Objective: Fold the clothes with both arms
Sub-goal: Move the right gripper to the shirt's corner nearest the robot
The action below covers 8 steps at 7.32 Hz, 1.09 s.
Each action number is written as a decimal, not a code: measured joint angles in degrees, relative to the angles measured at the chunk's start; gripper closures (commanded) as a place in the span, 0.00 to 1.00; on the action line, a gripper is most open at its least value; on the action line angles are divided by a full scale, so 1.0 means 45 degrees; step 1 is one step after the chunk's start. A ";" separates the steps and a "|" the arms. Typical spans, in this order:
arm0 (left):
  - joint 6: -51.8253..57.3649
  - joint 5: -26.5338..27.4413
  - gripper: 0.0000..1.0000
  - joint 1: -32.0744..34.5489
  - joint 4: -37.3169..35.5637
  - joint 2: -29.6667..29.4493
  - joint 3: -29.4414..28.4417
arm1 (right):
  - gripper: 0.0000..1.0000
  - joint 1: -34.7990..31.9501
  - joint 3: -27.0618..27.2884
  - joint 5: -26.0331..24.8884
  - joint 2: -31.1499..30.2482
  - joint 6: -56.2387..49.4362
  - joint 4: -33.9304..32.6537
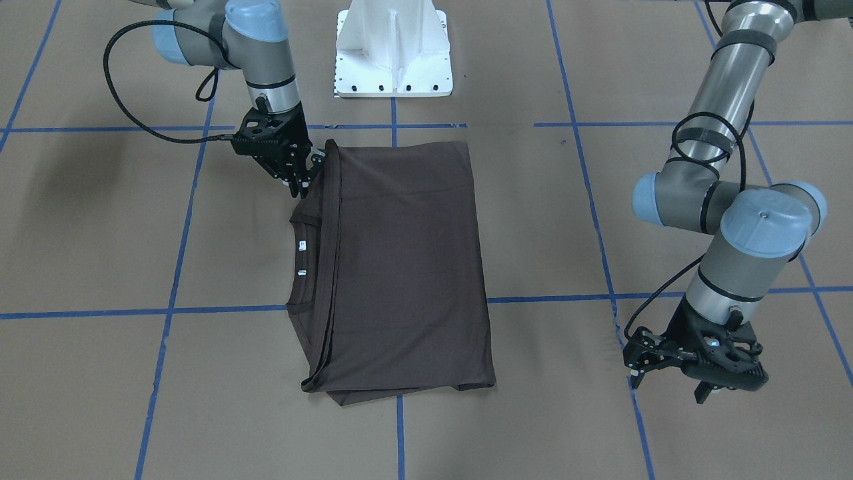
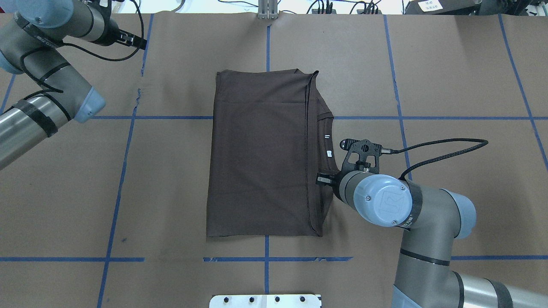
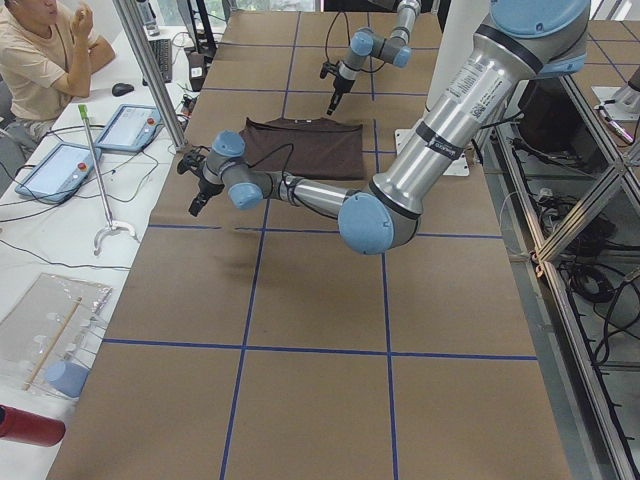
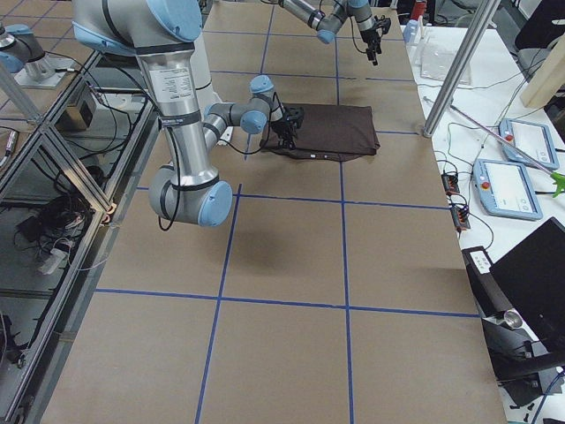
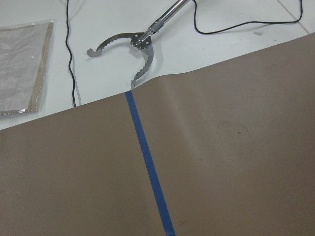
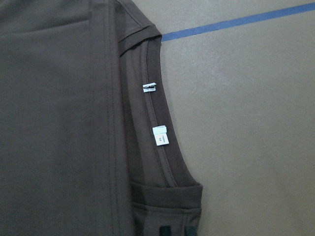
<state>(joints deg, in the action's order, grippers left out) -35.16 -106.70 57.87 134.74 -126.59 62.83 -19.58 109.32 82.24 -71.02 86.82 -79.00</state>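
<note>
Front view: shirt [image 1: 406, 267] flat on counter [image 1: 100, 233], long axis running straight away from the robot, collar [image 1: 296, 260] toward robot's right; right hand [image 1: 301, 179] at its collar-side corner, nearly closed, grip cannot be told. Left hand [image 1: 670, 381] spread wide, empty, well apart. Overhead: same lie, collar at view's right.

Not much to read here. The blue joint cap [image 2: 382, 200] on my right arm [image 2: 424, 252] has a raised square logo; from overhead it looks like an "R". Two white neck tags sit inside the collar of the T-shirt [image 6: 59, 123]. The lower tag [image 6: 160, 135] has small dark print, too fine to read. The upper tag [image 6: 149, 87] shows faint marks only. The print on the white label [image 2: 429, 5] at the far counter edge is blurred. Nothing legible on the pendant screen [image 4: 509, 188].
</note>
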 measured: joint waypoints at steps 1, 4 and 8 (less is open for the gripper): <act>0.0004 0.0000 0.00 -0.0005 -0.0004 0.0003 0.0001 | 0.00 0.0186 0.0046 -0.0094 0.0043 -0.0189 -0.0063; 0.0019 0.0000 0.00 -0.0008 -0.0019 0.0005 -0.0009 | 0.28 0.1588 0.0570 -0.1234 0.0569 -0.1803 -0.1160; 0.0020 0.0000 0.00 -0.0015 -0.0019 0.0024 -0.0018 | 0.65 0.2729 0.0710 -0.2015 0.0592 -0.3713 -0.1522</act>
<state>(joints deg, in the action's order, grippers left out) -35.07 -106.70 57.80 134.65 -126.48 62.75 -7.30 112.52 73.17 -68.36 70.11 -85.85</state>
